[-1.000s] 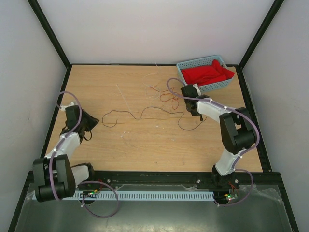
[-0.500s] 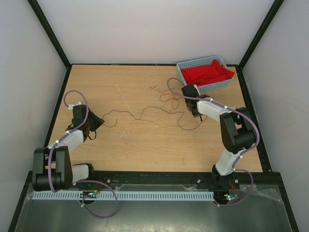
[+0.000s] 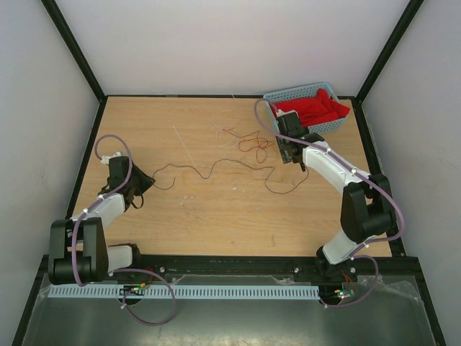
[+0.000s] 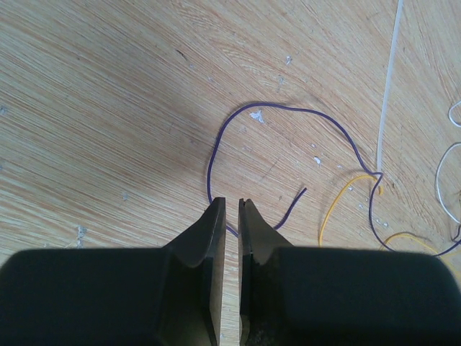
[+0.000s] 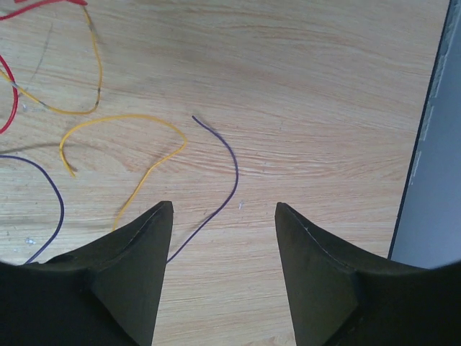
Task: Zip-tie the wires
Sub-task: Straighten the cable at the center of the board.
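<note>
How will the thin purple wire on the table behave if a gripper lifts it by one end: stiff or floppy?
Probably floppy: the purple wire lies in loose curls, so it would likely sag and trail. It looks very thin, so it is likely light and easy to lose from a grip.

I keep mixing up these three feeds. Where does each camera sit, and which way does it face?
Top: high behind the arm bases, looking down on the table, wires and basket; both arms, left gripper and right gripper show.
Left wrist: on the left arm, facing down at a purple wire; its nearly closed fingers show.
Right wrist: on the right arm, facing down at a yellow wire; its wide-open fingers show.
Shared: top and left wrist both show that purple wire.
</note>
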`<state>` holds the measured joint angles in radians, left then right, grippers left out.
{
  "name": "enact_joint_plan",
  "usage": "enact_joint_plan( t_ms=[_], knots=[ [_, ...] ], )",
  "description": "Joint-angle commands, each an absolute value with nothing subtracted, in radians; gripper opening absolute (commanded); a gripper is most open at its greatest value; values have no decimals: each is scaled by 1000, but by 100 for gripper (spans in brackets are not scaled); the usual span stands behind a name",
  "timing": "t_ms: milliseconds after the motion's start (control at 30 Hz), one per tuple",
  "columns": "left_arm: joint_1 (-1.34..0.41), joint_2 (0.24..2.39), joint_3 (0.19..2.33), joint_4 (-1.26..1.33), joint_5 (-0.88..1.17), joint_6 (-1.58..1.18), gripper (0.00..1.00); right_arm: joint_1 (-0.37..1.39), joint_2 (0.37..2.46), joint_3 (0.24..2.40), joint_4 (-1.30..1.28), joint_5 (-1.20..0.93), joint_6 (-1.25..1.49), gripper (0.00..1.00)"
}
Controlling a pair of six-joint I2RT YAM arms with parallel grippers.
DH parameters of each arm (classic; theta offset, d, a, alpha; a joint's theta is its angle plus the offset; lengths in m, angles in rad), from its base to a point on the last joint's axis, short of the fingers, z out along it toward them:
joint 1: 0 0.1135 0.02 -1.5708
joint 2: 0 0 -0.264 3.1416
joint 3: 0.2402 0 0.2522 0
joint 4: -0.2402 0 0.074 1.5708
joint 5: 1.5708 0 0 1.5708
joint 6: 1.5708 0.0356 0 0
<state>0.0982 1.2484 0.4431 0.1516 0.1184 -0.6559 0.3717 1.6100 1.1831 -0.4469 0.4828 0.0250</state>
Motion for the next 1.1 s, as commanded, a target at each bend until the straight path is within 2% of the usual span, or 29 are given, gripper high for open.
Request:
enact_joint_plan(
  t_ms=[0,200,367,533,767,833,900,933,1067],
  knots=[
    [97,1239,448,167,119,-643,14,363,1611,1201,-509,444,25,70],
    [56,1216,489,168,192,-586,28,363,1610,1220,-489,319,45,72],
    [-27,1202,531,167,195,-551,46,363,1615,1214,-389,242,30,73],
    [-43,1144,546,159,238,-528,64,363,1712,1265,-318,154,-8,73],
    [-43,981,578,80,281,-457,73,363,1883,1383,-272,149,-69,72],
    [-41,955,588,46,279,-442,73,363,1926,1415,-272,140,-84,65],
    [-40,935,597,19,275,-435,74,363,1944,1429,-281,131,-89,47],
    [-40,929,600,8,273,-432,74,363,1935,1428,-284,126,-87,35],
    [-39,928,613,0,275,-428,74,363,1843,1392,-287,112,-87,5]
  ],
)
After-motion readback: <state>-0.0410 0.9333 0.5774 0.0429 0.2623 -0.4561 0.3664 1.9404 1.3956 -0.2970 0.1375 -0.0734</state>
